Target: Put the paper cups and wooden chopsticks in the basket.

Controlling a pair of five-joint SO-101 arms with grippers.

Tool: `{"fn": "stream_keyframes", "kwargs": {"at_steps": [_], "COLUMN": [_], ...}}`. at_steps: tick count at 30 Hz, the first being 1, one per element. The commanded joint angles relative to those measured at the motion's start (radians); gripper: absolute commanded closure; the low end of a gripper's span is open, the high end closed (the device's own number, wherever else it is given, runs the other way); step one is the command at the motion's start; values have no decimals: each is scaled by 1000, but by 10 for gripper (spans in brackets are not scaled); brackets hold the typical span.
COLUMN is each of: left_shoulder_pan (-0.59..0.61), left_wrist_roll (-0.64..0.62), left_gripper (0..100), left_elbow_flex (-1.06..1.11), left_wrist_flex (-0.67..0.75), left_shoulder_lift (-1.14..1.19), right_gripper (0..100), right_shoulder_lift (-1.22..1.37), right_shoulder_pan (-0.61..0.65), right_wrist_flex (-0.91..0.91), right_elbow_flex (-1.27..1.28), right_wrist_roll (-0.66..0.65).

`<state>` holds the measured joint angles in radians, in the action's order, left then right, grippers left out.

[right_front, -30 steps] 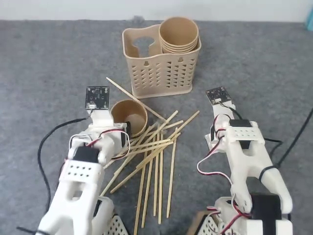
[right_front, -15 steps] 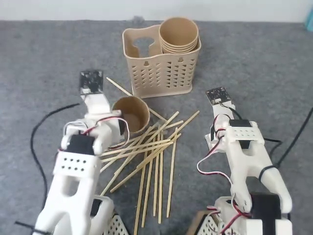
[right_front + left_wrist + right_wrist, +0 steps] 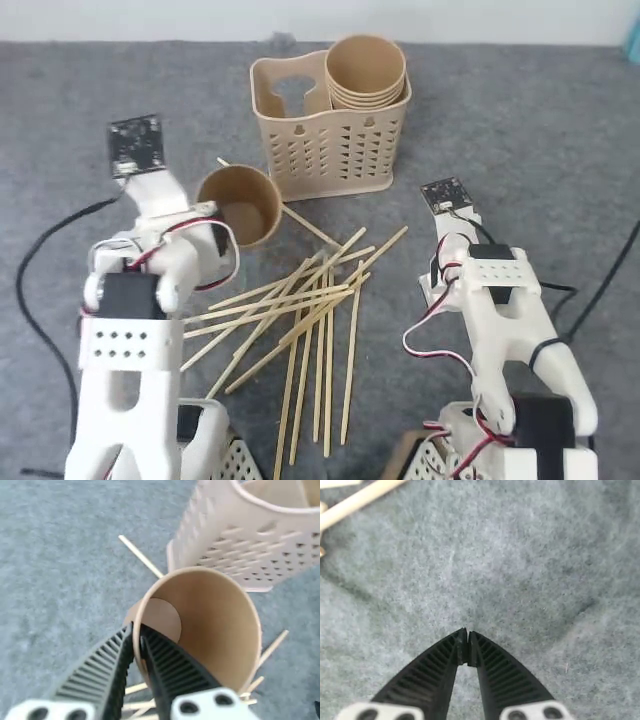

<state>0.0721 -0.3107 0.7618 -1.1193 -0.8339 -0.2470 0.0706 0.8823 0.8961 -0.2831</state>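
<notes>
One paper cup [image 3: 210,615] | rim clamped in left hand [image 3: 136,631], tilted, near basket [image 3: 330,150]; right hand [image 3: 468,649] pressed together

The beige perforated plastic basket [image 3: 240,535] runs off the left wrist view's edge, its wall hiding the lower part of the stacked brown paper cups [image 3: 366,65] in the high view. A pale wooden chopstick [image 3: 141,556] vanishes behind the tilted single brown paper cup [image 3: 200,620].

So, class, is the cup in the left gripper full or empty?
Empty: the cup shows its bare bottom; the left gripper pinches its rim.
</notes>
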Motion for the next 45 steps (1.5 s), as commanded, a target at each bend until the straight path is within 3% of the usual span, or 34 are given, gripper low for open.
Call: {"fn": "stream_keyframes", "kwargs": {"at_steps": [1,5,10,17,21,28,32,38,45], "left_shoulder_pan": [48,104,130,54,-66,-124,-229,-281,-282], "left_wrist_roll": [-11,3,140,100,-34,-259,-247,-175,-176], "left_gripper": [988,988,988,988,988,988,988,988,988], "left_elbow_flex": [-84,-108,-107,-188,-291,-403,-390,-394,-568], "left_wrist_flex": [-107,-157,-163,-157,-144,143,288,540,617], "left_shoulder_lift": [-31,-31,-32,-117,-224,-270,-173,12,345], "right_gripper": [991,991,991,991,991,991,991,991,991], "right_shoulder_lift": [-5,-5,-5,-5,-5,-5,-5,-5,-5], "right_shoulder_pan": [1,1,1,2,4,4,7,10,10], "right_wrist_flex": [5,5,5,5,4,4,1,-1,-2], "right_elbow_flex": [-5,-5,-5,-5,-5,-5,-5,-5,-8], "right_wrist_roll": [-14,-14,-14,-14,-14,-12,-11,-12,-14]}}
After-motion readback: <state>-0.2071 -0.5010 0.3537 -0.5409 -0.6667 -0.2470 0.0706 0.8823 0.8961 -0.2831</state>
